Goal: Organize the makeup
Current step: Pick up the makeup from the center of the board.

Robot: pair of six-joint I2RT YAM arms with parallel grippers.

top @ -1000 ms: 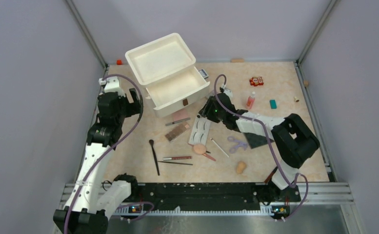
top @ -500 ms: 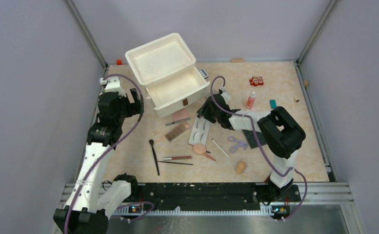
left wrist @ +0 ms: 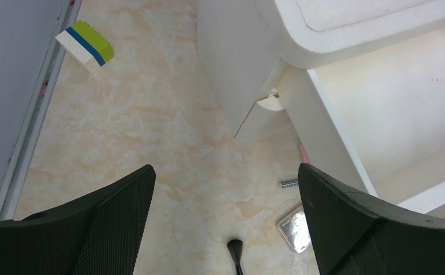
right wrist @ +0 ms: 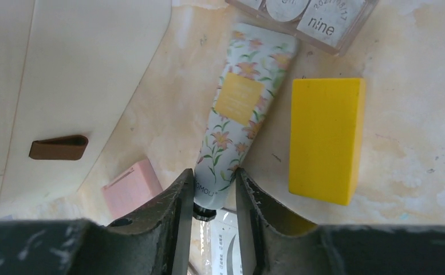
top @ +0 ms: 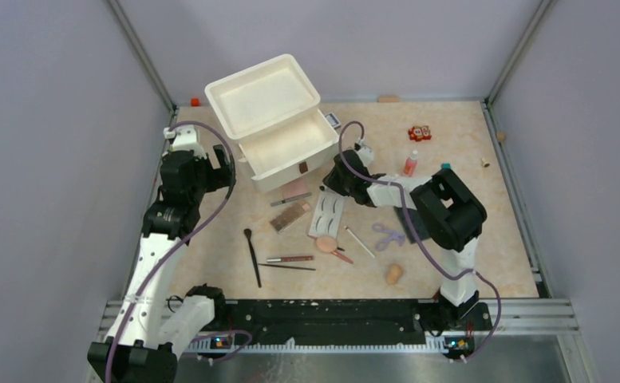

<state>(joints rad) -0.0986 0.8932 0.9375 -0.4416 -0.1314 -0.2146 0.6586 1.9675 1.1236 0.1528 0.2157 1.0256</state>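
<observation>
Our white plastic drawer box (top: 292,172) holds nothing yet; right gripper (right wrist: 213,175) pinches the flowered cream tube (right wrist: 240,97), left gripper (left wrist: 225,169) stands open.

Left arm (top: 167,215), left of frame: white links, black joint housings, lilac cable (top: 231,171) looped alongside. Right arm (top: 450,211), centre-right: same build, bulky black elbow block, identical lilac cabling. Small lit indicators (top: 223,341) along the bottom edge. Left fingers (left wrist: 94,229): black, broad, fine mesh-textured faces. Right fingers (right wrist: 162,229): dark grey, rough-surfaced, scuffed with pale scratches.
</observation>
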